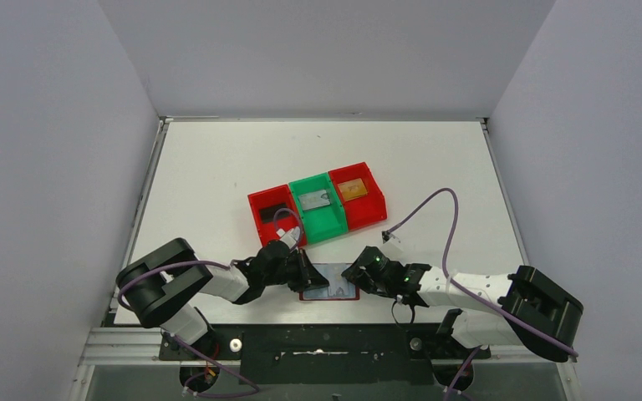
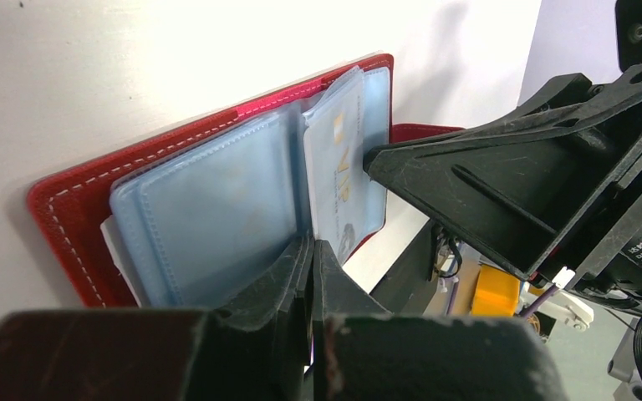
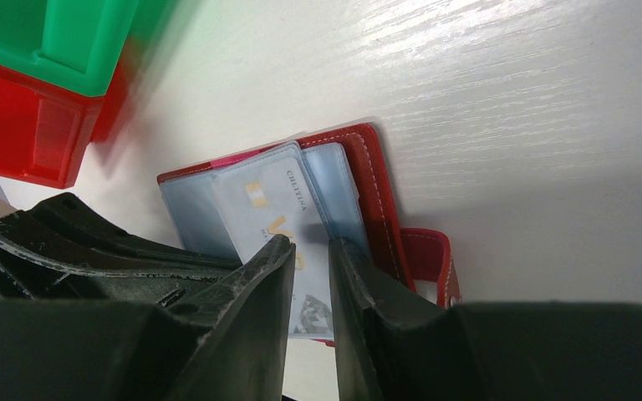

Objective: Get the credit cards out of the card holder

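Observation:
The dark red card holder (image 1: 331, 288) lies open near the table's front edge, its blue-grey pockets (image 2: 209, 209) facing up. A pale silver credit card (image 3: 272, 209) with gold lettering sits in a right-hand pocket. My left gripper (image 2: 312, 244) is shut, its tips at the near edge of the pockets by the spine; whether it pinches a leaf I cannot tell. My right gripper (image 3: 311, 244) stands open by a narrow gap, its tips on that card. The red snap tab (image 3: 426, 259) sticks out to the right.
Behind the holder stand three joined bins: a red bin (image 1: 261, 225) with a black card (image 1: 272, 210), a green bin (image 1: 328, 221) with a grey card (image 1: 314, 200), and a red bin (image 1: 376, 205) with a gold card (image 1: 352, 189). Purple cables loop over both arms.

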Available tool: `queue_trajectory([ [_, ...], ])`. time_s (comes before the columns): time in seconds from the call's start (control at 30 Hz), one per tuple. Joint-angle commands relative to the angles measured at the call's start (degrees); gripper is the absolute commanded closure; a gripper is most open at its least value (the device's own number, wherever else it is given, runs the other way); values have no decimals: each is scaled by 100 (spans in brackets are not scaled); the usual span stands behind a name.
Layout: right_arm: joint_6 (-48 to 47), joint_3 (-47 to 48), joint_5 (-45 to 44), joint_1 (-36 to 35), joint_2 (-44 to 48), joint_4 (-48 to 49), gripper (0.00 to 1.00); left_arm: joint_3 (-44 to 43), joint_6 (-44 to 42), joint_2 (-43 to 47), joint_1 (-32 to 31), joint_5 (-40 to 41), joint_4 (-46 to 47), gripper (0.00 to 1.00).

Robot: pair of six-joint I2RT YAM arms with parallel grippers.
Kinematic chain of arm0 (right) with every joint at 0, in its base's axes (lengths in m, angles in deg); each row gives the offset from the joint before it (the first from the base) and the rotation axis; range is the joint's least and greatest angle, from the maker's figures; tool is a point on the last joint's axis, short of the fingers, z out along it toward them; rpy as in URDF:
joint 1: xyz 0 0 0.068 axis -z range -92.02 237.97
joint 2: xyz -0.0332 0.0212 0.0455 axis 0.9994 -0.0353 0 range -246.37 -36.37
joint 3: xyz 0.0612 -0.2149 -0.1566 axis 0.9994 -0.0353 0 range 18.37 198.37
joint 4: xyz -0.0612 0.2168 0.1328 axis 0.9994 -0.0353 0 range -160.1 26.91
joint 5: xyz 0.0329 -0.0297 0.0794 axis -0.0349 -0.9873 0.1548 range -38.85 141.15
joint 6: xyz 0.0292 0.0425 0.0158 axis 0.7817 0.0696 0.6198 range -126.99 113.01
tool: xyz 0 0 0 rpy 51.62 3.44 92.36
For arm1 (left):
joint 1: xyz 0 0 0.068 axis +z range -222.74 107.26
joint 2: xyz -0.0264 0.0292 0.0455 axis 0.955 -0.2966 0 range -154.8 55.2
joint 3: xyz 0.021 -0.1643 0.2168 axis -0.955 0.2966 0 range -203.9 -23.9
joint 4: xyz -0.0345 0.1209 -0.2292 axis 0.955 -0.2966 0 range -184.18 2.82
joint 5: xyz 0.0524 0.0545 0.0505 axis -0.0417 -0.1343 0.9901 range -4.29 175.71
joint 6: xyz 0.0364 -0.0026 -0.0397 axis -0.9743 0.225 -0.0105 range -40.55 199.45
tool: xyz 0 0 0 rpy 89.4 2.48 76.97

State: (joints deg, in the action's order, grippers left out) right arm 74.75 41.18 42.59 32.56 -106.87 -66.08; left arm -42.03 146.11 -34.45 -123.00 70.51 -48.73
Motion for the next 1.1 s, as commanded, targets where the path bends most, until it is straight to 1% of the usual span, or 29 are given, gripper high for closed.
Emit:
queue_trajectory([
  [0.0,-42,-180,-75,56,-22,-428,75,55,-83,220,-8,-55,175,100],
  [0.13,5,-175,-161,50,79,-558,77,56,-158,325,-7,-63,-75,100],
  [0.4,64,-250,-122,52,175,-512,78,58,-260,642,42,99,-523,100],
  [0.67,-450,-65,-97,-39,456,-155,77,-119,-359,476,42,-35,-616,100],
  [0.83,-566,273,-444,-299,638,-473,75,-104,-344,531,37,15,-673,100],
  [0.97,-871,320,-204,-353,504,74,74,-135,-371,545,34,13,-742,100],
  [1.07,-963,368,19,-356,193,371,74,-147,-381,547,36,27,-746,100],
])
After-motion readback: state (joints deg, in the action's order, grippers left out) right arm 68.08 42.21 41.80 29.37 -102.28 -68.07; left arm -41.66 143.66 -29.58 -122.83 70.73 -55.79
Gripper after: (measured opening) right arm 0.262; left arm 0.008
